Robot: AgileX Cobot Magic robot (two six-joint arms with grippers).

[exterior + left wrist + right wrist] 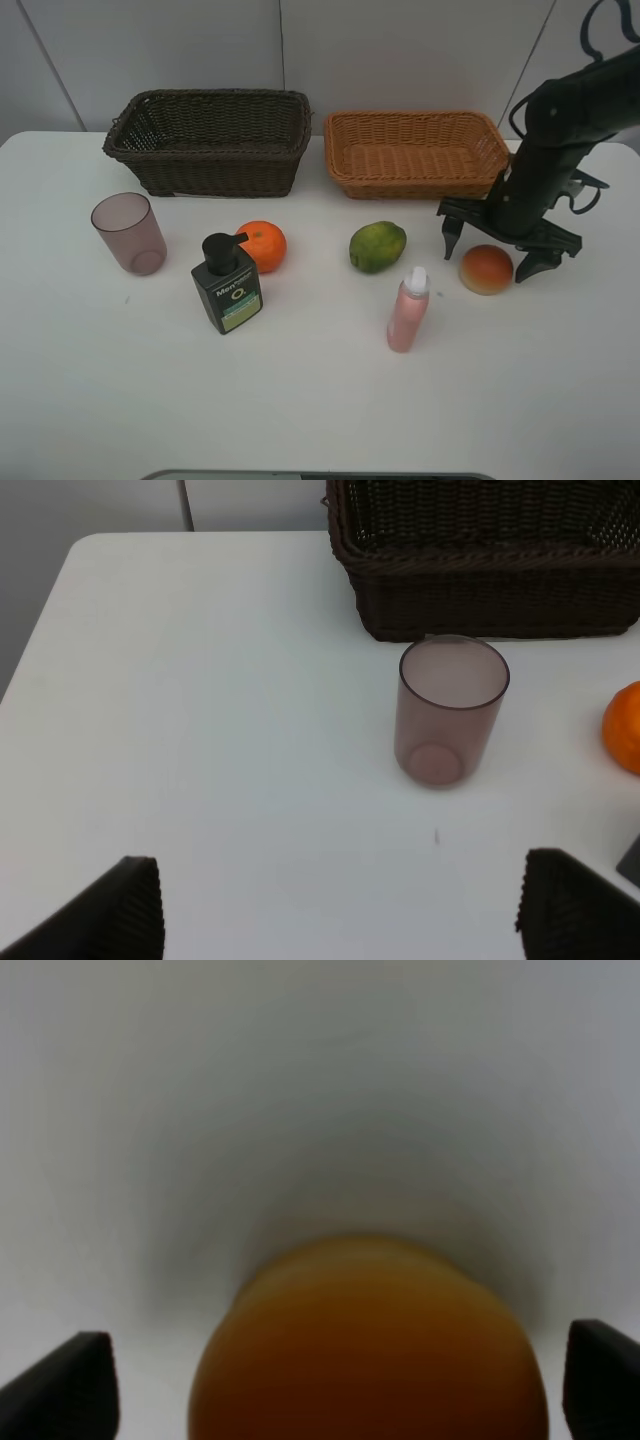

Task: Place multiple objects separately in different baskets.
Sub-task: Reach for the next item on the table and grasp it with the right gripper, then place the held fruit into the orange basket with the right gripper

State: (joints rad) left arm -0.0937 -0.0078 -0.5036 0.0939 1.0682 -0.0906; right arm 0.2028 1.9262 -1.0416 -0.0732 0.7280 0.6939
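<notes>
Right fingers (450, 226) spread wide — peach-like fruit (486, 270) between them, seemingly untouched; wrist view blurred.

Just our white table (320, 410) and the pale wall (410, 50) behind it
We're seeing a plain matte tabletop with a rounded back-left corner, a tiny dark speck (436, 836) on it toward the left side, thin dark seams running down the wall panels, and a grey strip (320, 475) peeking in at the very near edge.
</notes>
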